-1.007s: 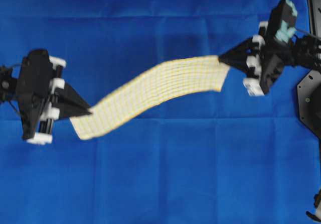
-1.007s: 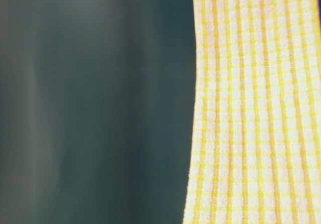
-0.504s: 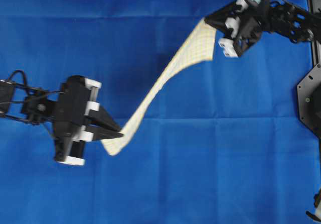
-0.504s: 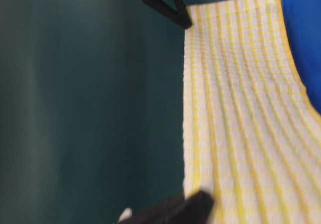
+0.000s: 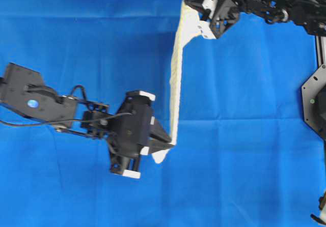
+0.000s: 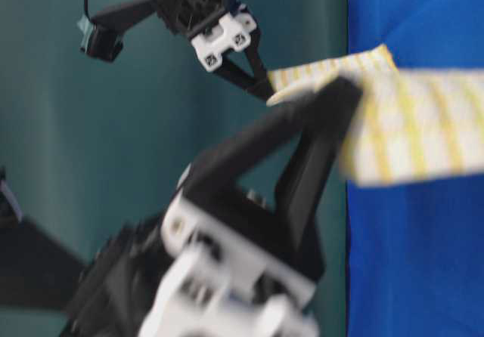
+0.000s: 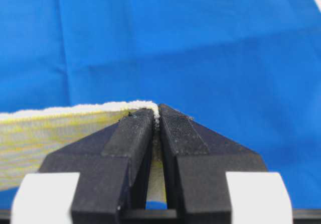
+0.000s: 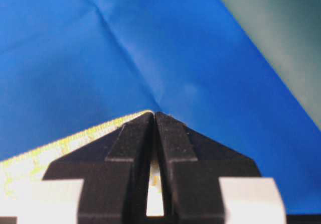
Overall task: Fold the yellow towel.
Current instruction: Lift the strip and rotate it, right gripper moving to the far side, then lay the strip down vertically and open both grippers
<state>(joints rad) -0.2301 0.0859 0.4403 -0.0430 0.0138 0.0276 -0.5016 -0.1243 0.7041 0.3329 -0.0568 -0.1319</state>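
Robotics lab bench: creased blue cloth (image 5: pixel 76 33) covers tabletop, plain grey-green backdrop (image 6: pixel 91 125) behind, black mounting plate (image 5: pixel 315 102) at 3 o'clock edge.

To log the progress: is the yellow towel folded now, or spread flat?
Neither: the yellow towel hangs stretched, edge-on, between the left tool and the right tool, both shut on its corners, above the blue cloth.

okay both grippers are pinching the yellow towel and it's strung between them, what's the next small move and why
Probably lower both ends together onto the blue cloth. The left gripper and right gripper are shut on opposite ends of the yellow towel, which hangs edge-on between them, not lying flat yet.
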